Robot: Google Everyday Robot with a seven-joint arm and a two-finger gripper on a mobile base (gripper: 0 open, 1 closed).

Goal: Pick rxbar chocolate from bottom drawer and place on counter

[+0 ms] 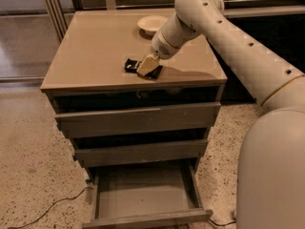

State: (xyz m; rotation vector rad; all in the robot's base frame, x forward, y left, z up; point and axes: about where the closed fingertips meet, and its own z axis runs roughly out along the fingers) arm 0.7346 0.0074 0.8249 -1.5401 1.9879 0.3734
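The rxbar chocolate, a small black wrapper bar, lies flat on the counter, near its front edge and right of centre. My gripper is down on top of the bar and covers its middle, so only the bar's dark ends show on either side. The arm reaches in from the upper right. Below, the bottom drawer is pulled out, and its grey-brown tray shows nothing inside.
A cream-white bowl sits at the back of the counter behind the arm. Two grey drawers above the bottom one are slightly ajar. A dark cable trails over the speckled floor at left. My own pale body fills the right edge.
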